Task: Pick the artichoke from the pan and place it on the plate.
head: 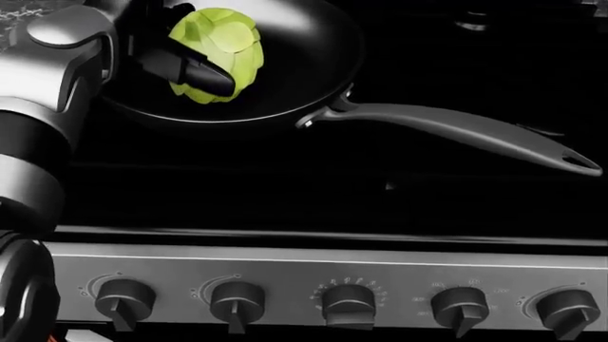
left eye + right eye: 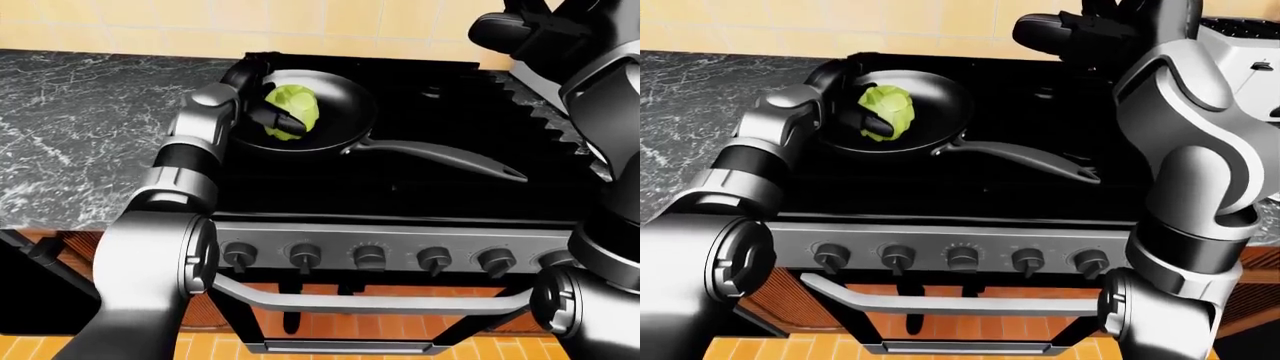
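A green artichoke [image 1: 223, 35] sits in a black frying pan [image 1: 285, 85] on the black stove, at the upper left of the head view. The pan's long handle [image 1: 456, 132] points to the right. My left hand [image 1: 185, 60] reaches into the pan from the left. Its dark fingers [image 1: 202, 77] are spread open at the artichoke's left and lower side. My right hand [image 2: 1070, 34] is raised above the stove at the top of the right-eye view, away from the pan. Its fingers are too dark to read. No plate shows in any view.
A grey marble counter [image 2: 80, 127] lies left of the stove. A row of knobs [image 2: 370, 256] and the oven door handle [image 2: 370, 304] run below. A silver appliance [image 2: 1240, 37] stands at the right-eye view's top right. Yellow tiles line the wall.
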Controlling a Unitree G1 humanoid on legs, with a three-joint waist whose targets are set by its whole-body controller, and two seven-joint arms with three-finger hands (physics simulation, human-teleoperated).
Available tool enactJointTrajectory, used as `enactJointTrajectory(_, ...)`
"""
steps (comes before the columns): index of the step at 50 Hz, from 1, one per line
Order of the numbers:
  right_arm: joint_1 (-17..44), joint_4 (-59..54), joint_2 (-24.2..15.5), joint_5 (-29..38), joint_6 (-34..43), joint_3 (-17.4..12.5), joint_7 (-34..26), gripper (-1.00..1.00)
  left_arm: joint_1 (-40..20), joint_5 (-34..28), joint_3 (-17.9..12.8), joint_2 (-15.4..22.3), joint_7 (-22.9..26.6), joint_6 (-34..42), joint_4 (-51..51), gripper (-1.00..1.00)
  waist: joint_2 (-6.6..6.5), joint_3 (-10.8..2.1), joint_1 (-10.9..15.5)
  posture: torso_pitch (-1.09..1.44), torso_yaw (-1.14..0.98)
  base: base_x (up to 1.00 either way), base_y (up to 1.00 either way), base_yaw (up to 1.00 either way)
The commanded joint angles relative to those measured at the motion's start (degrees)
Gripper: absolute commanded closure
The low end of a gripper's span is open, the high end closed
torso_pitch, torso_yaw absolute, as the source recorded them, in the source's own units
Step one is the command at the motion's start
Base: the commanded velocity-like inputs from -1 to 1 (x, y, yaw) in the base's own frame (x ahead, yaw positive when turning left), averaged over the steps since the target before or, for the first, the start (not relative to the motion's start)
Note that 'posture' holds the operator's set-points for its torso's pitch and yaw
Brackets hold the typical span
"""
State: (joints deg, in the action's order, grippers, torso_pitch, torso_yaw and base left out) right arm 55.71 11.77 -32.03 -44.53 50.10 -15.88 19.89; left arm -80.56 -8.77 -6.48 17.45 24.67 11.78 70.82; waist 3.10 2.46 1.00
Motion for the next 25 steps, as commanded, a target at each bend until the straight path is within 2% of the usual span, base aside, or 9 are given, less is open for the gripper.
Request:
enactJointTrajectory(1,1.9,1.2,-0.8,0.0,-1.5,-0.8,0.0,-1.00,-2.5,0.6,-0.3,0.4,-0.9,-2.0,-2.2,-1.00,0.04,-1.85,0.0,0.00,0.00,0.00,0.00,0.00)
enactJointTrajectory(25,1.9,1.2,-1.0,-0.4,-1.7,-0.9,0.1,-1.00,-2.1,1.0,0.1,-0.1,-0.7,-2.5,-2.3,-1.00,0.05,-1.85,0.1,0.00,0.00,0.00,0.00,0.00)
